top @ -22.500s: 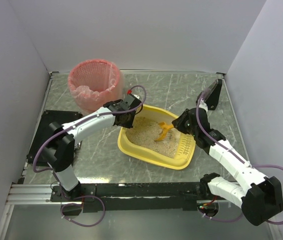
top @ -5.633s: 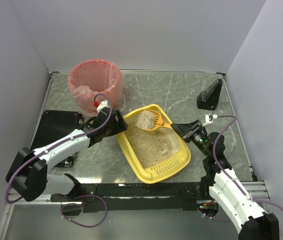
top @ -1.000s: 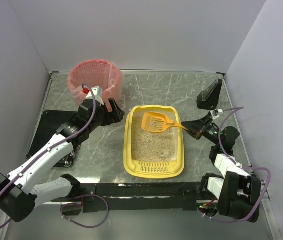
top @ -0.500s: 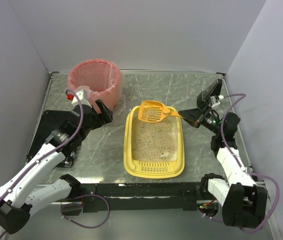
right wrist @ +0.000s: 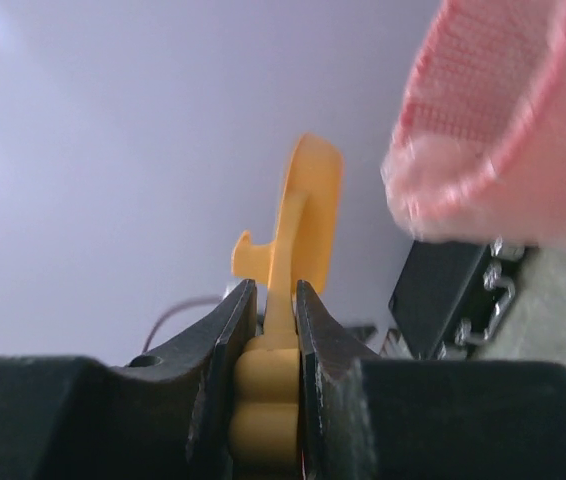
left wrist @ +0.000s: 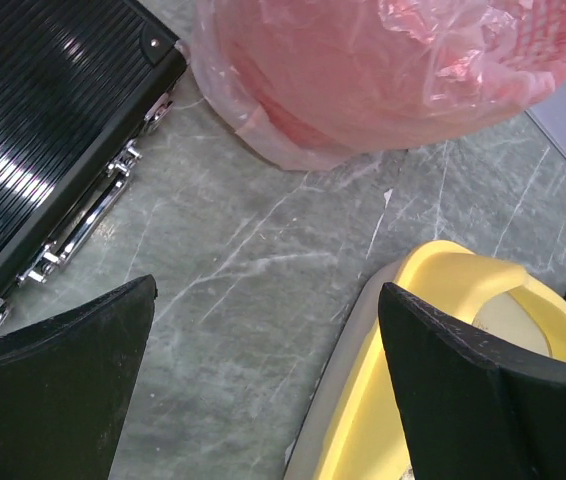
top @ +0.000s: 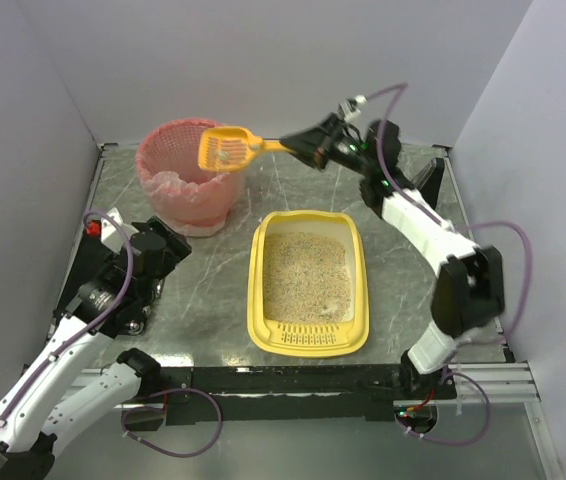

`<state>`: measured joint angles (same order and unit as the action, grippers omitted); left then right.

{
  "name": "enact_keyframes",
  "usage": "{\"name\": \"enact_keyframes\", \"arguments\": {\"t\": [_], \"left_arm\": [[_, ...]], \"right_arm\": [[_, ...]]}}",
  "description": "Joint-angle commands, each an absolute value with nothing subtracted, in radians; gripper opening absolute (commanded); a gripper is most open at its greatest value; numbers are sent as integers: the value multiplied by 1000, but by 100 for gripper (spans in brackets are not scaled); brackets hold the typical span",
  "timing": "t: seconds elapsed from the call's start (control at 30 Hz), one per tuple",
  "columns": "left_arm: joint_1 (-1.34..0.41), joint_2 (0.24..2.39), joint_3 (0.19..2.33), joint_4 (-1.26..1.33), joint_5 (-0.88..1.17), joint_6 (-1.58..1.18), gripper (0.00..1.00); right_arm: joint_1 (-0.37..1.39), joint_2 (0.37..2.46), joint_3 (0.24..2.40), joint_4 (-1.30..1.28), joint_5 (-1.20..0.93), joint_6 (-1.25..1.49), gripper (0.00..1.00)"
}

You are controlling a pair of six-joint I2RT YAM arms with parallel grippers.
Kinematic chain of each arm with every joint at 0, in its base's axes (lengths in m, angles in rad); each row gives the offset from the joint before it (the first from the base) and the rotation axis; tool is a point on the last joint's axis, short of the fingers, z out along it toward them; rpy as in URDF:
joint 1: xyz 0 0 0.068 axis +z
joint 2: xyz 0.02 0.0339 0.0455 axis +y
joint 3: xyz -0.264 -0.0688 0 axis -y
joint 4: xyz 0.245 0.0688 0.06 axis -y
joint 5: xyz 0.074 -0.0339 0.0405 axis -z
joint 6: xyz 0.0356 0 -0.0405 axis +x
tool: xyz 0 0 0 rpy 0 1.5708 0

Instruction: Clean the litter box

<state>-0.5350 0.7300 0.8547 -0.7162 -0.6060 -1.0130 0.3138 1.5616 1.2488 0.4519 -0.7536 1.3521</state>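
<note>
The litter box point(top: 256, 290), a yellow tray of beige litter, lies in the middle of the marble table with its slotted lip toward me. My right gripper point(top: 298, 142) is raised at the back and shut on the handle of the orange scoop point(top: 225, 147). The scoop's head hangs over the rim of the pink-lined basket point(top: 188, 170). The right wrist view shows the jaws point(right wrist: 275, 290) clamped on the scoop point(right wrist: 313, 215) edge-on, beside the basket point(right wrist: 503, 130). My left gripper point(top: 158, 245) is open and empty to the left of the tray. A corner of the litter box point(left wrist: 453, 275) shows by its right finger.
A black ribbed case point(left wrist: 53, 130) with metal latches lies at the left, partly under my left arm. A black stand point(top: 425, 185) sits at the back right corner. Grey walls close in the table on three sides.
My right arm has lifted the scoop from over the litter box and swung it back and left to above the basket. My left arm has moved up and to the left, and its gripper has opened.
</note>
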Motion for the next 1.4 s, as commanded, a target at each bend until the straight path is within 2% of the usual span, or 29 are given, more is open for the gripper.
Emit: {"name": "enact_keyframes", "arguments": {"t": [0.0,0.07,0.1,0.13,0.23,0.3,0.37,0.43,0.47,0.57,0.8,0.87,1.0,1.07,1.1,1.17,1.2,1.37], "left_arm": [[-531,697,831,-749,-618,-1054,97],[-529,681,821,-747,-611,-1061,97],[-529,678,822,-749,-603,-1062,97],[-529,669,824,-755,-598,-1062,97],[-529,644,827,-779,-603,-1072,97],[-529,631,813,-781,-604,-1083,97],[-528,608,795,-766,-592,-1077,97],[-528,594,787,-744,-571,-1074,97],[-528,592,779,-735,-571,-1069,97],[-529,592,775,-723,-568,-1062,97],[-528,621,775,-684,-516,-1037,97],[-529,632,772,-654,-489,-1007,97],[-529,638,753,-542,-358,-924,97],[-529,640,727,-487,-275,-888,97],[-529,643,716,-416,-250,-884,97],[-529,661,689,-349,-186,-865,97],[-529,688,683,-298,-169,-859,97],[-535,813,693,-132,-54,-842,97]], "right_arm": [[382,1770,1582,312,-660,1281,0],[422,1902,1782,220,-622,1237,0],[434,1949,1858,201,-595,1122,0],[442,2042,2031,125,-582,1079,0],[466,2184,2304,-127,-563,853,0],[486,2184,2325,-173,-537,682,0],[506,2154,2257,-134,-493,483,0],[538,2109,2226,-169,-379,367,0],[551,2100,2226,-201,-359,209,0],[604,2062,2212,-210,-296,21,0],[607,2042,2267,-198,-288,41,0],[592,2016,2264,-172,-369,113,0],[522,1816,2120,-94,-463,366,0],[438,1717,1941,-22,-550,528,0],[408,1607,1783,-5,-631,569,0],[371,1478,1602,46,-681,624,0],[351,1339,1445,23,-667,617,0],[351,939,1090,-246,-283,563,0]]}}
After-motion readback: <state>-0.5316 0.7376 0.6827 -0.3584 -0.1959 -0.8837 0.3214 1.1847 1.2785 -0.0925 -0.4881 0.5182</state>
